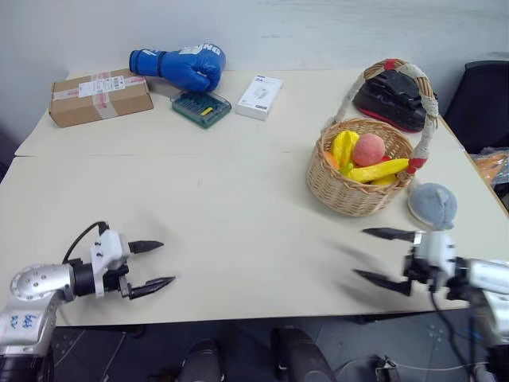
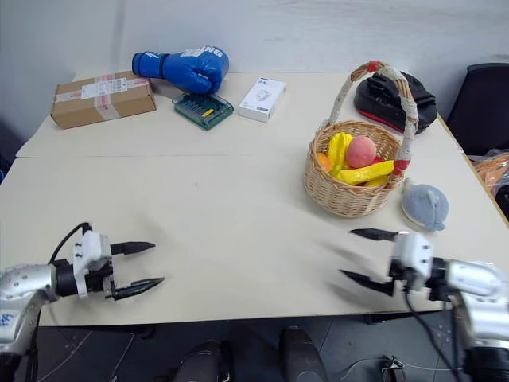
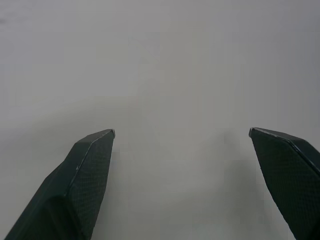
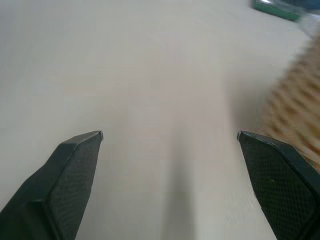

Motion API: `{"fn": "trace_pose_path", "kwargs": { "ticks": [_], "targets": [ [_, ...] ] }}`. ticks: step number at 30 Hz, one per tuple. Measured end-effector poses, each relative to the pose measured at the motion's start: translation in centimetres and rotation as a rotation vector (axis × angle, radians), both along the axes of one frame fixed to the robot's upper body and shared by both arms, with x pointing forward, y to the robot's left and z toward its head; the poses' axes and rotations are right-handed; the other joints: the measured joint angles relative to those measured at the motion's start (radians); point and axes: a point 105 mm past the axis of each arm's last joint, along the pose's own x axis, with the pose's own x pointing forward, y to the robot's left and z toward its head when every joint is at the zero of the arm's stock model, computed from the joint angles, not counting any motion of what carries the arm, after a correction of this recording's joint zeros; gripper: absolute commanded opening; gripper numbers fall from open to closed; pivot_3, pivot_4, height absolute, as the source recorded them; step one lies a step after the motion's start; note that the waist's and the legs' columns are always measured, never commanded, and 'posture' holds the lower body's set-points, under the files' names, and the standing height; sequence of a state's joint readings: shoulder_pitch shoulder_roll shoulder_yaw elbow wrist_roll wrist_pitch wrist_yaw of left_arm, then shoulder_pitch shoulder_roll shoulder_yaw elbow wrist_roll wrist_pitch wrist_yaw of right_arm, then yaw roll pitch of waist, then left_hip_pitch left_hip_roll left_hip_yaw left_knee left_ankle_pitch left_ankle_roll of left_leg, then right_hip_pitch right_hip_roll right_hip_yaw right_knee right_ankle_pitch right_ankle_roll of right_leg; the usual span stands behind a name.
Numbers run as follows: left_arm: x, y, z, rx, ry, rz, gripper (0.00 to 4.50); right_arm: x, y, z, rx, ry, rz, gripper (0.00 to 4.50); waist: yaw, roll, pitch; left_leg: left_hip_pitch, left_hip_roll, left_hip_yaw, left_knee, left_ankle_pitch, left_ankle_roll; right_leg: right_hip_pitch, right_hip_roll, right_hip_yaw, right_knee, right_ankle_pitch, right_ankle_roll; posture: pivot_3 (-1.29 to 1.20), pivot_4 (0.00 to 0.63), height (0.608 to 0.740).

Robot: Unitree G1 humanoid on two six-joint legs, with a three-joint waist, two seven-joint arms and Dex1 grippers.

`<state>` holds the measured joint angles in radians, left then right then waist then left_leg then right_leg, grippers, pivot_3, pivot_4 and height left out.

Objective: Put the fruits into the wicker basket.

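Note:
The round wicker basket [image 1: 354,191] with its cloth-wrapped arched handle stands at the right of the table. Inside it lie the fruits: a pink-orange peach [image 1: 368,149] and a yellow banana [image 1: 378,170], among other yellow pieces. My left gripper [image 1: 163,263] hovers low over the front left of the table, open and empty. At the front right, my right gripper [image 1: 364,254] is open and empty too, a short way in front of the basket. The basket's woven wall [image 4: 295,107] shows beside the right gripper's fingers [image 4: 75,165].
A grey-blue plush thing [image 1: 432,205] lies right of the basket, close to my right arm. At the back stand a cardboard box [image 1: 100,96], a blue boxing glove [image 1: 181,68], a green case [image 1: 202,107], a white box [image 1: 259,97] and a black-red object [image 1: 394,99].

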<state>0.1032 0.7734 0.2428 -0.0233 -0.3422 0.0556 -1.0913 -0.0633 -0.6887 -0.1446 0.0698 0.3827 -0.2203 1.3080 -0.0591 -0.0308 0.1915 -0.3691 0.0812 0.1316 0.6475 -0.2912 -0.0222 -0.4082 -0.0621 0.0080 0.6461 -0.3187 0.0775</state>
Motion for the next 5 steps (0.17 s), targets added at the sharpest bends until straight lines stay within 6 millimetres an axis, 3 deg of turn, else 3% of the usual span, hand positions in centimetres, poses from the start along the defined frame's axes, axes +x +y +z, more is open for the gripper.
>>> {"fn": "trace_pose_path", "kwargs": {
  "ticks": [5],
  "targets": [
    [-0.7, -0.8, -0.6, 0.021, -0.076, 0.019, 4.5, 1.8, 1.5, 0.3, 0.015, -0.063, 0.007, 4.44, 0.008, 0.0, 0.0, -0.001, -0.001, -0.001, 0.0, 0.0, 0.001, 0.0, -0.002, 0.0, -0.002, 0.0, -0.001, 0.0, 0.15, 0.74]
  ]
}}
